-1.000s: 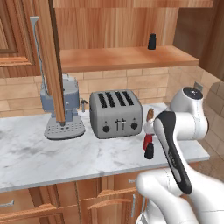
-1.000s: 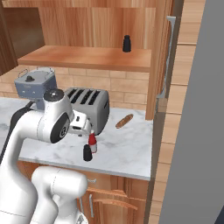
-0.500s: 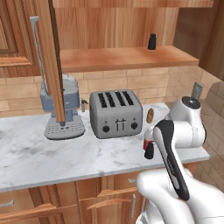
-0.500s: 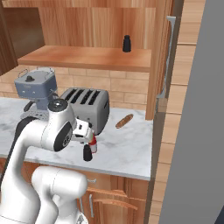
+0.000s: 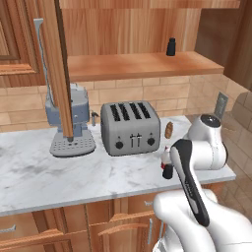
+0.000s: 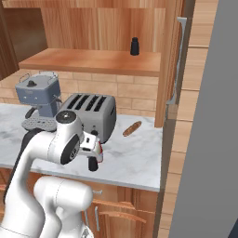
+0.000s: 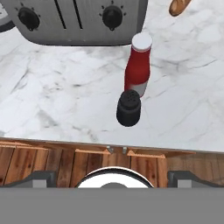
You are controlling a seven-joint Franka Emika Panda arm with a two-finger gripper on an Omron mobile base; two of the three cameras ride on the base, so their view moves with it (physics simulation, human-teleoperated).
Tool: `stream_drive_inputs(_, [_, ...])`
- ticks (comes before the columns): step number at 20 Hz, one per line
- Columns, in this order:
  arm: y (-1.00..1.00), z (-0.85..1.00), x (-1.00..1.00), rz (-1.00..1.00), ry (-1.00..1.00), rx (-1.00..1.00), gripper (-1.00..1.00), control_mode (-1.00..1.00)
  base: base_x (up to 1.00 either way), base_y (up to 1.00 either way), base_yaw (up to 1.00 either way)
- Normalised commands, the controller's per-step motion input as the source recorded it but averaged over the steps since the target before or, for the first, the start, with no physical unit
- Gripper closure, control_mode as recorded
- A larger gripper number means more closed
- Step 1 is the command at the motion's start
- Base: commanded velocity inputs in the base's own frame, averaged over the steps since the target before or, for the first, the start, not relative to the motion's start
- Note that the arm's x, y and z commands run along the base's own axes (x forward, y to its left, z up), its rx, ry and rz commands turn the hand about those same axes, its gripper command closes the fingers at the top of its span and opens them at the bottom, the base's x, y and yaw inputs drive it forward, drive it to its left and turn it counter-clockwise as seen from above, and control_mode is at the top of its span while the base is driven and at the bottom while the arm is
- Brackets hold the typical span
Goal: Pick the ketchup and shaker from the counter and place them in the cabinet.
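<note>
The claw (image 7: 112, 181) hangs above the front edge of the bench (image 7: 52, 105) with its two dark tips spread wide apart at the bottom corners of the hand view, gripping nothing and touching nothing. Straight ahead of it, on the white marble, stand two small things close together: a black shaker (image 7: 128, 107) nearer the edge, and right behind it the red ketchup (image 7: 138, 71) bottle with its pale cap, the two so close they may be touching, though I cannot tell for sure. Behind them sits the grey four-slot toaster (image 5: 130, 128), its front dials facing out, and off to one side lies a small tan-brown oval item (image 6: 132, 128), well apart from the bottle. From the left base view, the robot's elbow covers most of that pair; the dark shaker and a bit of the bottle peek out beside it. Further along the bench, a blue-grey coffee machine (image 5: 69, 123) stands by the brick-tiled wall. Above all this is the wooden cabinet (image 5: 138, 66), its door (image 6: 169, 60) with a grey handle swung open, and on its wide plank shelf another black shaker (image 5: 171, 47) stands upright near the far end. Wooden drawer fronts (image 5: 69, 224) run beneath the bench.
</note>
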Motion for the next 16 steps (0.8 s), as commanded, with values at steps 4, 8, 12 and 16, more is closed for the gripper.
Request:
stream_drive_inputs(4, [-0.08,-0.23,0.00,0.00,0.00,0.00,-1.00,-1.00,0.00,0.00,0.00])
stream_drive_inputs(8, [-0.06,-0.25,0.04,0.00,0.00,0.00,-1.00,-1.00,0.00,0.00,0.00])
stream_drive_inputs(12, [-0.03,-0.29,0.13,0.00,0.00,0.01,-1.00,-1.00,0.00,0.00,0.00])
stream_drive_inputs(16, [0.00,-0.33,0.18,0.00,0.00,0.00,-1.00,-1.00,0.00,0.00,0.00])
